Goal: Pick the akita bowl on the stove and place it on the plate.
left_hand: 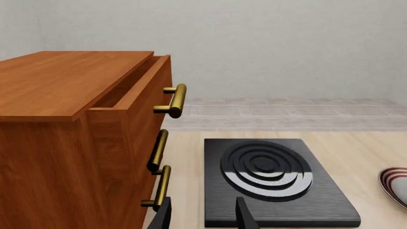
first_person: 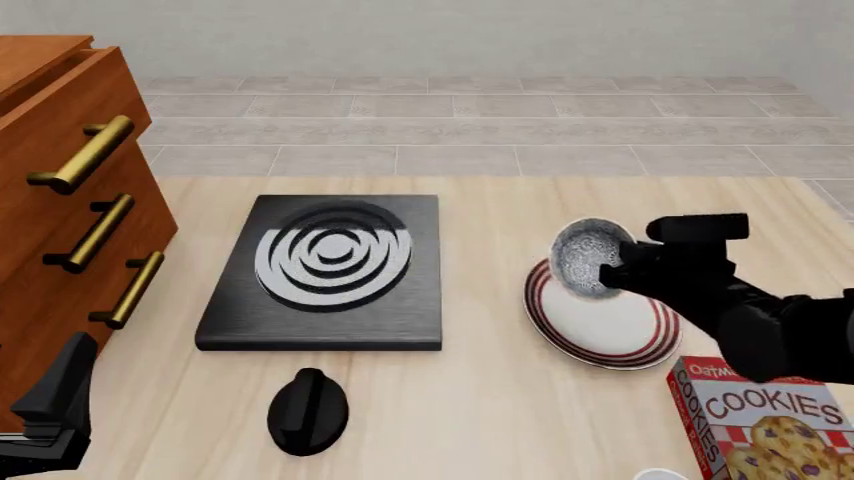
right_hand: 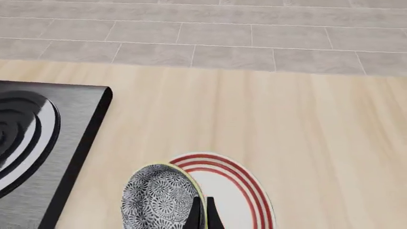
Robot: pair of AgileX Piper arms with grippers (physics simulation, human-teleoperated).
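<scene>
The akita bowl (first_person: pixel 585 258) hangs tilted on its side, its speckled inside facing the camera, over the far left part of the plate (first_person: pixel 607 325). My right gripper (first_person: pixel 614 274) is shut on the bowl's rim. In the right wrist view the bowl (right_hand: pixel 159 198) sits just left of the closed fingers (right_hand: pixel 196 215), with the red-ringed plate (right_hand: pixel 239 193) underneath. The stove (first_person: pixel 320 272) lies left of the plate with a bare burner (left_hand: pixel 267 169). My left gripper (left_hand: pixel 203 220) stands open near the stove's front left corner, holding nothing, low at the left (first_person: pixel 60 400) in the front view.
A wooden drawer cabinet (first_person: pixel 67 200) with brass handles stands at the left, its top drawer slightly open (left_hand: pixel 127 90). A black knob (first_person: pixel 307 410) lies in front of the stove. A cookies box (first_person: pixel 767 415) sits at the near right, beside my right arm.
</scene>
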